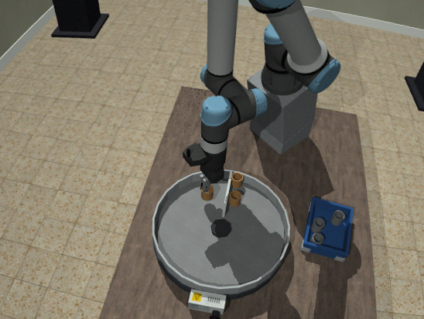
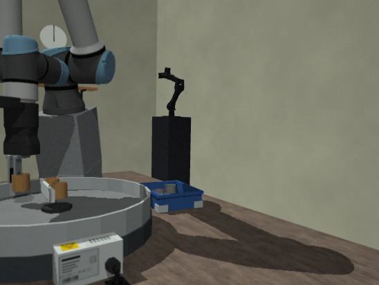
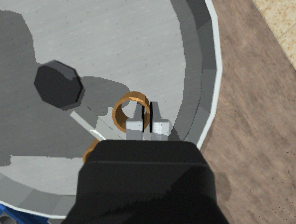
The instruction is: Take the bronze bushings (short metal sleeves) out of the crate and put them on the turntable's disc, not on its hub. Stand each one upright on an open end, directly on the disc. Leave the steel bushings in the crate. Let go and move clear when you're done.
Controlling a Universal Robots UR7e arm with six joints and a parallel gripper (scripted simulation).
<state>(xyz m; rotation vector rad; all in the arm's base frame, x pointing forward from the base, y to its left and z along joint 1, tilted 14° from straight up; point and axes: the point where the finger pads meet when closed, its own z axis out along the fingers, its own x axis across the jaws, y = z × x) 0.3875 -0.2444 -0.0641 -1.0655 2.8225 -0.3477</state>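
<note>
My gripper is shut on the wall of a bronze bushing, one finger inside it and one outside. The bushing is upright, seemingly a little above the turntable's disc, near the back rim. Two more bronze bushings stand upright on the disc, across the pale bar; one shows partly in the wrist view. The blue crate holds three steel bushings; no bronze one shows there.
A pale upright bar runs from near the dark hub to the back rim, beside the held bushing. A raised rim surrounds the disc. A white control box sits in front.
</note>
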